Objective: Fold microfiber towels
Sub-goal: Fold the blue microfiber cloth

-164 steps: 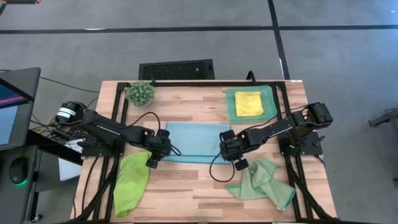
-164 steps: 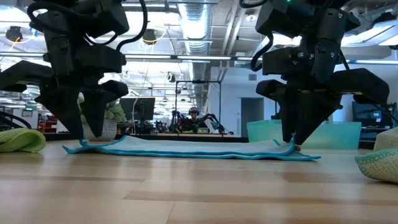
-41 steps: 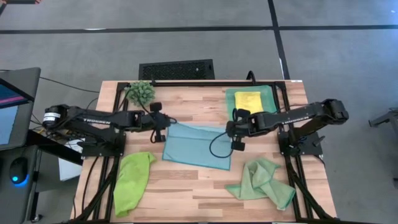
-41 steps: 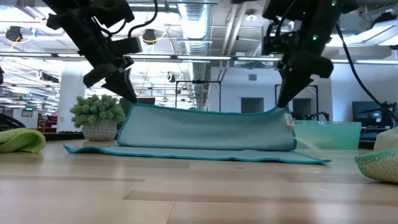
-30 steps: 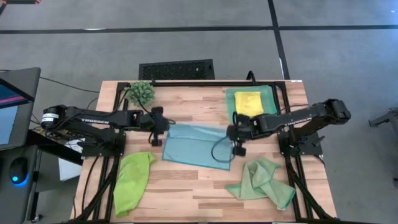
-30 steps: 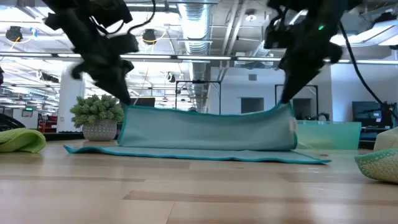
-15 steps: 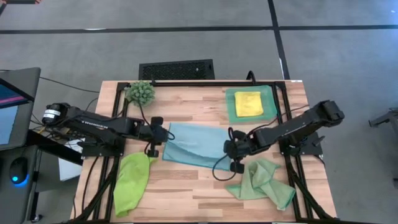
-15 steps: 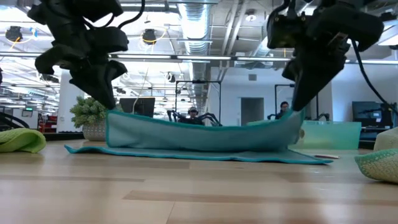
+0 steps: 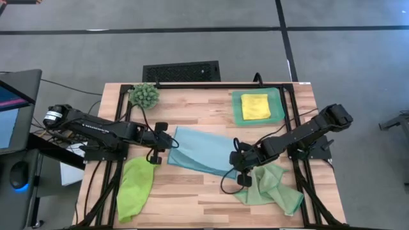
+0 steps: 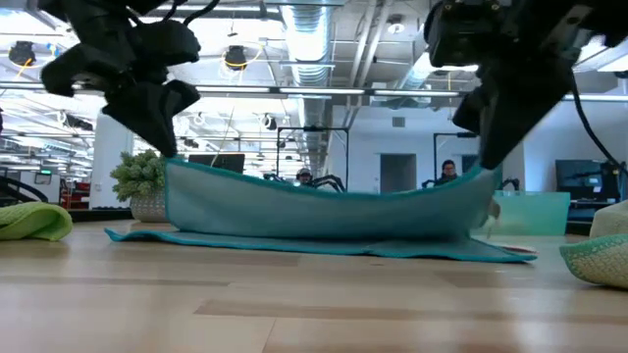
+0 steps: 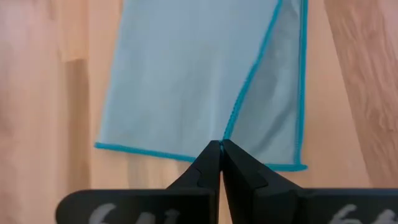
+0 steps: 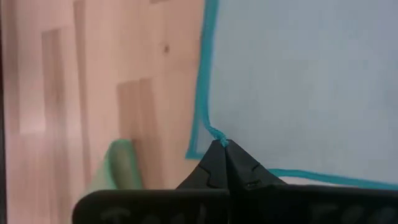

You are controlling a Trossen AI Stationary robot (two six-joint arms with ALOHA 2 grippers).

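towels number four on the wooden surface [image 9: 204, 108]: one light blue towel [image 9: 203, 151] in the middle, one lime green towel [image 9: 135, 188] at the near left, one pale sage green towel [image 9: 271, 187] crumpled at the near right, and one yellow towel [image 9: 255, 106] at the far right. two dark arms work the blue one, each with one tool. the left tool [image 9: 155, 142] sits at the blue towel's left side with its fingers pressed together on the teal-stitched hem, and the right tool [image 9: 241, 164] is clamped the same way on the hem at the right side, just beside the sage towel. from table height the blue towel [image 10: 324, 211] hangs as a sagging sheet between the two pinched corners, its lower layer lying flat on the wood. half a second ago both tools were a little farther from the near edge; they have since come nearer, and the lifted edge has been carried with them, so the raised fold now covers more of the layer beneath. in the earliest frames the blue towel lay flat with the tools down at its near corners. one teal tray [image 9: 257, 107] at the far right holds the yellow towel, folded small inside it. one small spiky green plant [image 9: 144, 95] stands at the far left corner, well apart from the cloths.
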